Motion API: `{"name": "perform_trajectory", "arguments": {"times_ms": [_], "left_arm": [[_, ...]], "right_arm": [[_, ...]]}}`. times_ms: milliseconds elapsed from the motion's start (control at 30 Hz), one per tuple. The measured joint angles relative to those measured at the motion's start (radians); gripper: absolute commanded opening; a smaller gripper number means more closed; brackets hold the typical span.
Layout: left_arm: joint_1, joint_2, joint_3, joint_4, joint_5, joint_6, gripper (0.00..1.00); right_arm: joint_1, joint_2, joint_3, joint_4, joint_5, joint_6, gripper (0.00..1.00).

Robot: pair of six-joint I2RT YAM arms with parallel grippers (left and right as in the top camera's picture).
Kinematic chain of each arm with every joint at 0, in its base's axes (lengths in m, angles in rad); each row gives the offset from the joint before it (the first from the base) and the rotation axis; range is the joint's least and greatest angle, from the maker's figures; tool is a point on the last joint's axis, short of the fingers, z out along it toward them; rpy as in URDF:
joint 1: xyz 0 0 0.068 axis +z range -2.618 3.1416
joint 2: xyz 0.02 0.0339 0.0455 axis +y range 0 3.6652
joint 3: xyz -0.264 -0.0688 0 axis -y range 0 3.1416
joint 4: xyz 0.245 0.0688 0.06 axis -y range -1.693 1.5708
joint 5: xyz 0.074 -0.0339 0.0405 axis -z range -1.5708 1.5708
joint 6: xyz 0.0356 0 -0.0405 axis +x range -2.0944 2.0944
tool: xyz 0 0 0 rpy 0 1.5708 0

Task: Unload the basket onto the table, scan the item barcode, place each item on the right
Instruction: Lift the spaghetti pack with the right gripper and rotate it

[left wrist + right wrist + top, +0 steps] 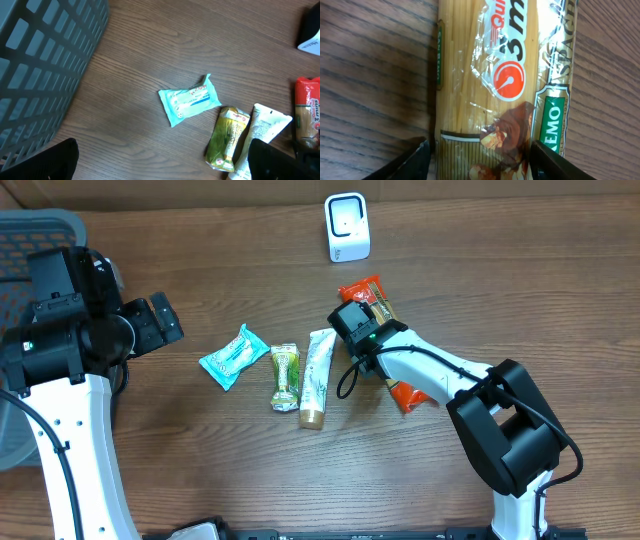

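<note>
The spaghetti pack (485,75), printed "3 m" and perhaps "SPAGH", lies lengthwise far-to-near under the right gripper (480,152) with its fingers parted; the left gripper (162,152) hangs wide open.

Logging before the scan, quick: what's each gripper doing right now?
Left gripper: open, empty.
Right gripper: jaws straddle the spaghetti pack; whether it grips cannot be told.

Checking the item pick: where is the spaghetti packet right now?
Overhead view: the spaghetti packet lies right of centre, beneath the right pincer, just right of the white tube, with the white scanner beyond it.
</note>
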State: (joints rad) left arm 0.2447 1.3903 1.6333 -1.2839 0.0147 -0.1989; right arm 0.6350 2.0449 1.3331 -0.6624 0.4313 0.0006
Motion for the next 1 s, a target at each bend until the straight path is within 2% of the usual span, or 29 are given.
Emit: {"name": "perform_trajectory", "arguments": {"times_ms": [533, 733, 1000], "left_arm": [[0.000, 0.000, 0.000, 0.000, 0.000, 0.000, 1.00], [0.000, 0.000, 0.000, 0.000, 0.000, 0.000, 1.00], [0.000, 0.000, 0.000, 0.000, 0.000, 0.000, 1.00]], "right_arm": [[-0.011, -0.005, -0.010, 0.027, -0.021, 0.000, 0.62], [-0.037, -0.008, -0.011, 0.033, -0.055, -0.004, 0.45], [-0.052, -0.019, -0.011, 0.026, -0.090, -0.012, 0.28]]}}
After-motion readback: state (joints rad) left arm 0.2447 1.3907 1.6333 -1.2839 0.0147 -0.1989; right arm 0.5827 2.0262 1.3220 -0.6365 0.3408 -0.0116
